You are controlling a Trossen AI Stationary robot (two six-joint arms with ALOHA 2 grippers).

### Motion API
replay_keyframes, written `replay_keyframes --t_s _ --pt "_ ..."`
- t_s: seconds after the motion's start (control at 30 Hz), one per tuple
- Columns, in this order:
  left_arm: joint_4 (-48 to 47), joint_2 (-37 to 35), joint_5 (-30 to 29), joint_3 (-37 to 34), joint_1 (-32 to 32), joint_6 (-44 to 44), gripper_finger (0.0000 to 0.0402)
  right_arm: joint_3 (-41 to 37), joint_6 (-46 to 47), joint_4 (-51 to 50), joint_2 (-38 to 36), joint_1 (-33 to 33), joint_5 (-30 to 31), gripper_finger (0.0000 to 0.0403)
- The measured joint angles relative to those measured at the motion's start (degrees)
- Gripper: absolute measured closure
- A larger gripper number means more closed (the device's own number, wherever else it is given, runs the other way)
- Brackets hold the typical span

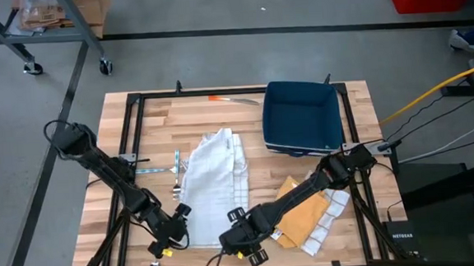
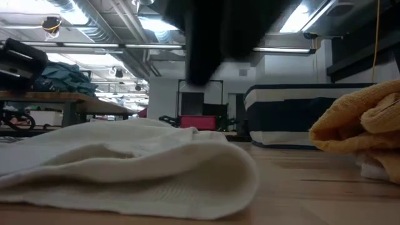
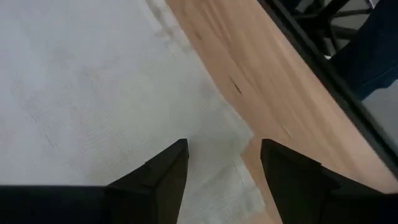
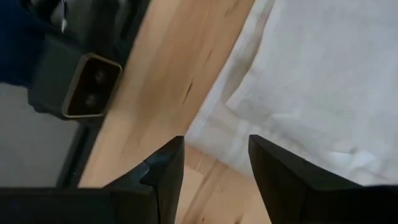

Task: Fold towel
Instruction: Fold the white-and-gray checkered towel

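A white towel (image 1: 211,184) lies on the wooden table, flat at its near end and bunched at its far end; the low view shows a rounded fold (image 2: 206,169). My left gripper (image 1: 174,229) is open over the towel's near left corner (image 3: 239,140), its fingers (image 3: 171,165) on either side of it. My right gripper (image 1: 242,237) is open over the near right corner (image 4: 214,127). I cannot see either gripper touching the cloth.
A dark blue bin (image 1: 302,117) stands at the far right. A yellow cloth (image 1: 299,212) and a white checked cloth (image 1: 329,218) lie near right, under my right arm. A fork (image 1: 177,170) lies left of the towel, a knife (image 1: 233,98) at the far edge.
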Motion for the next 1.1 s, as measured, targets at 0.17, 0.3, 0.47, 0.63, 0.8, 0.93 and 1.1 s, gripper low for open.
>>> replay_keyframes --t_s 0.17,0.3,0.47,0.63,0.8,0.93,1.1 --pt "0.6 3.6 -0.9 0.2 -0.2 2.3 0.0205 0.0 -0.1 -0.4 2.5 0.6 0.2 0.0219" --pt "1.4 6.5 -1.1 0.4 -0.1 2.2 0.0205 0.0 -0.2 0.4 4.0 0.6 0.7 0.0219" --pt "4.2 8.6 -1.5 0.4 -0.2 2.2 0.0205 0.0 -0.1 1.5 5.7 0.6 0.8 0.0219" --pt "6.2 8.8 -3.1 0.4 -0.5 1.6 0.0222 0.1 -0.1 2.7 6.2 0.5 0.2 0.0227" --pt "6.2 8.8 -4.2 0.3 -0.7 -0.5 0.0287 0.1 0.0 3.0 6.2 0.5 0.3 0.0287" --pt "6.6 8.9 -4.4 0.3 -1.1 -3.1 0.0355 0.1 0.4 2.9 6.2 0.5 -1.7 0.0367" --pt "6.6 8.9 -4.2 0.3 -1.1 -7.2 0.0391 0.1 1.4 2.9 6.3 0.5 -3.5 0.0381"
